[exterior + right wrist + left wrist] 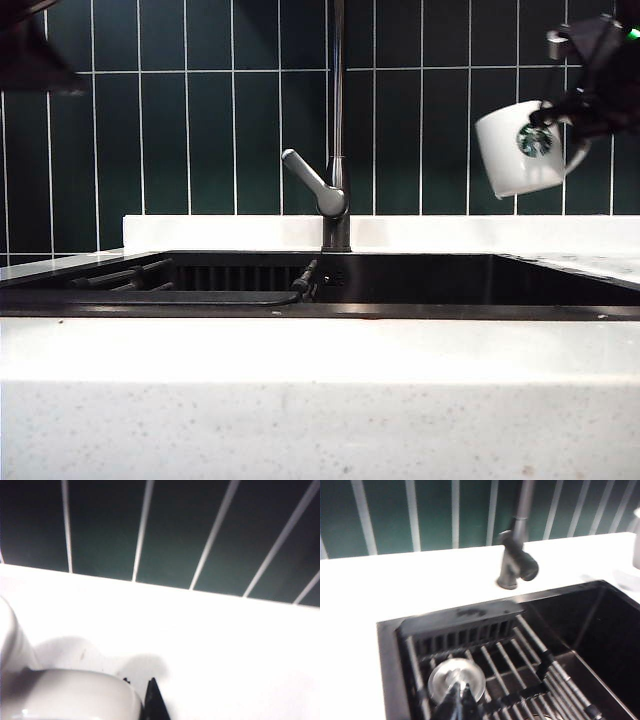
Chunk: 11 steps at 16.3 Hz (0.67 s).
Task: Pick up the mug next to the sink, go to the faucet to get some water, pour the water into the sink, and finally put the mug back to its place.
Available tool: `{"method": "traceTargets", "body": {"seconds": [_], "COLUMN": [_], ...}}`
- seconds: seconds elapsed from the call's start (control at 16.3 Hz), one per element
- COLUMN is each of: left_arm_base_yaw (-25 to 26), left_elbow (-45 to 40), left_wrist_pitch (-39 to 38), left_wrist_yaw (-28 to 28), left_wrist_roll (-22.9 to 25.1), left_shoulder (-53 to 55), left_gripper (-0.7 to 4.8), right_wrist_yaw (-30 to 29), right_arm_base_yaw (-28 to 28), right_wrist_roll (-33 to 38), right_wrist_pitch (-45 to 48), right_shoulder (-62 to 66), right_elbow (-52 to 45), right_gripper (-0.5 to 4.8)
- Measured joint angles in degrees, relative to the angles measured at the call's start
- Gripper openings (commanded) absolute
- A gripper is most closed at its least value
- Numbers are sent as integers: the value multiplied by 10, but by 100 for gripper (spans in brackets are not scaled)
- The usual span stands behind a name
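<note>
One mug [520, 150], one faucet [337, 150], one sink [400, 285], two pincers. Right pincer [565, 110] clamped on the mug's handle, holding it tilted, high at 2 o'clock above the worktop [320, 350]. Left pincer [460, 702] pinched fully together, gripping nothing, hovering over the sink's drain [456, 680].

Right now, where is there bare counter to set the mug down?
The right end effector holds the mug over bare counter right of the sink. The front counter is bare too. The faucet crowds the back middle.
</note>
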Motion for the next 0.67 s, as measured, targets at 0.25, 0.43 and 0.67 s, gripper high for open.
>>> {"method": "traceTargets", "body": {"seconds": [0.25,0.43,0.67], "left_arm_base_yaw": [0,0,0], "left_elbow": [-61,-76,-76], "left_wrist_pitch": [14,14,30], "left_wrist_yaw": [-20,-58,-61], "left_wrist_roll": [-13,-13,-26], "left_shoulder": [-34,-38,-39], "left_gripper": [-6,-6,-6], "right_wrist_yaw": [-3,38,65], "right_arm_base_yaw": [-18,-25,-46], "right_wrist_roll": [14,57,70], "right_wrist_pitch": [110,135,163], "right_shoulder": [-16,-17,-17], "right_elbow": [-93,-144,-188], "right_gripper": [-1,-1,-1]}}
